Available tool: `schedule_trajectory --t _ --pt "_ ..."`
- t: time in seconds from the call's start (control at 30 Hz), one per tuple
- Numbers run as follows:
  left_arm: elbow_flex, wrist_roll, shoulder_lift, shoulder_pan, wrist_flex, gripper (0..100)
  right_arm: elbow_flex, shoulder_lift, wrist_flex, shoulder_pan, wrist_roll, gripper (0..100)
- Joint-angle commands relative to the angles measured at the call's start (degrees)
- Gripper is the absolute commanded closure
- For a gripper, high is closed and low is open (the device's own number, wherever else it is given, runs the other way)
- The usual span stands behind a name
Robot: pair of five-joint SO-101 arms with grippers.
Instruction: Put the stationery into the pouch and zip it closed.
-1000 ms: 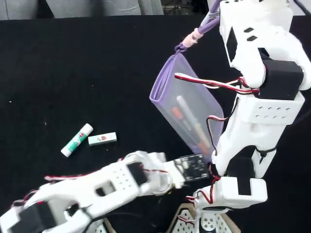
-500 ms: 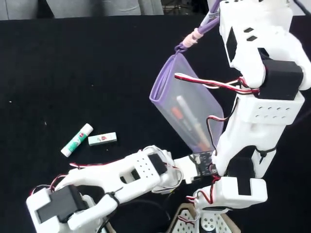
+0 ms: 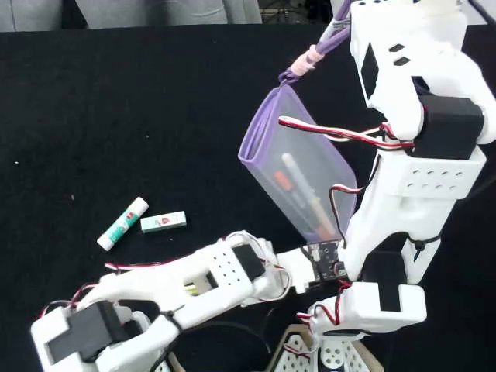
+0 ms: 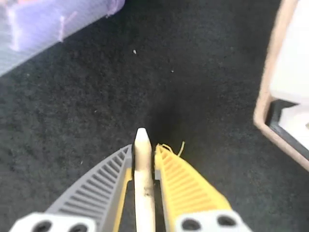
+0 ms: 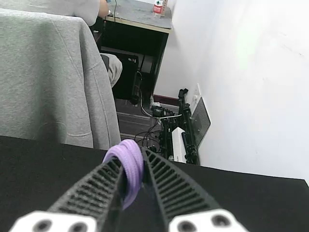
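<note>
Jaws of the left gripper (image 4: 143, 146) are clenching a pale, blunt-tipped stick (image 4: 144, 193), possibly a pencil or crayon, though the close view is making it hard to say. Its tip is poking out just past the grey and yellow fingers (image 4: 181, 179) and is hanging over the black table (image 4: 203, 72). A corner of the purple pouch (image 4: 43, 24) is showing near it, and a tan base edge (image 4: 273, 72) is standing off to the other side.

Jaws of the right gripper (image 5: 130, 158) are pinching the pouch's purple loop (image 5: 126, 176) tight between them.

From above, the loop (image 3: 310, 59) is holding the pouch (image 3: 325, 167) up at a slant, with its open mouth facing the middle of the table (image 3: 116, 101). Several pens (image 3: 298, 186) are lying inside it. The left arm (image 3: 201, 283) is stretching low toward the pouch's bottom corner, beside the upright right arm (image 3: 415, 178). A glue stick (image 3: 122, 223) and a small white box (image 3: 163, 222) are lying just beside each other on the cloth, well apart from the pouch.
</note>
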Motion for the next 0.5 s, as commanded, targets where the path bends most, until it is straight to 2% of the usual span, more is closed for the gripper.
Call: schedule_trajectory --t 0.0,0.17,0.33,0.47 --pt "-2.42 0.44 -7.30 -3.56 2.81 97 -1.98 -2.68 -0.18 0.79 0.09 98.8" --pt "-4.26 0.88 -23.65 -14.29 4.04 97 -2.07 -2.68 -0.09 0.79 0.09 98.8" --pt "-3.38 1.85 -45.19 -26.77 -4.66 97 -2.15 -2.68 0.00 0.79 0.09 98.8" --pt "-0.04 15.03 -57.85 -36.26 -18.29 97 -2.15 -2.68 0.09 0.79 0.09 98.8"
